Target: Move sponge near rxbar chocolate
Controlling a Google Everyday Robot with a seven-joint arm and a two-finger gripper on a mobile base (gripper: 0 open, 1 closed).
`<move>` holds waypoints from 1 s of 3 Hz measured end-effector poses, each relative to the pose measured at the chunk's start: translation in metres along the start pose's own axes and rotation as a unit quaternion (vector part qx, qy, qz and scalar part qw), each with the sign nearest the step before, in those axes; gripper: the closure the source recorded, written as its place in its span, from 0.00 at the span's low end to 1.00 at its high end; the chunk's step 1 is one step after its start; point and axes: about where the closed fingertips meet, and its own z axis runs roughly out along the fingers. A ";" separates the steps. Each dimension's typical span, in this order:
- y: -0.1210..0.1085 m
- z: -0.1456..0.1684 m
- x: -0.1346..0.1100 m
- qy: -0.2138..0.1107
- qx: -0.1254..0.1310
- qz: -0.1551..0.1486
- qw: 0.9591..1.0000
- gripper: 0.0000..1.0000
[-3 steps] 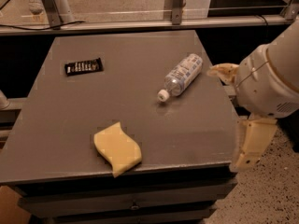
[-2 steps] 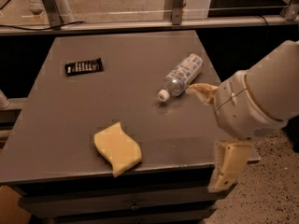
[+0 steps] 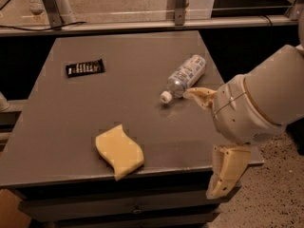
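Observation:
The pale yellow sponge lies near the front edge of the dark grey table, left of centre. The black rxbar chocolate lies flat at the far left of the table, well apart from the sponge. My gripper hangs over the table's front right corner, to the right of the sponge and not touching it. Its cream fingers are spread wide, open and empty.
A clear plastic bottle with a white cap lies on its side at the table's right, just behind my upper finger. Metal frame legs and a rail stand behind the table. Speckled floor shows at the right.
My arm and gripper have moved left and forward, from beyond the table's right edge to over its front right corner, closer to the sponge. The sponge, bar and bottle have not moved.

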 end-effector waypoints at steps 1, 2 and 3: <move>0.000 -0.004 0.001 -0.011 0.015 0.013 1.000 0.00; -0.002 0.017 -0.015 -0.057 0.027 0.020 0.998 0.00; -0.009 0.056 -0.047 -0.109 0.028 0.019 0.993 0.00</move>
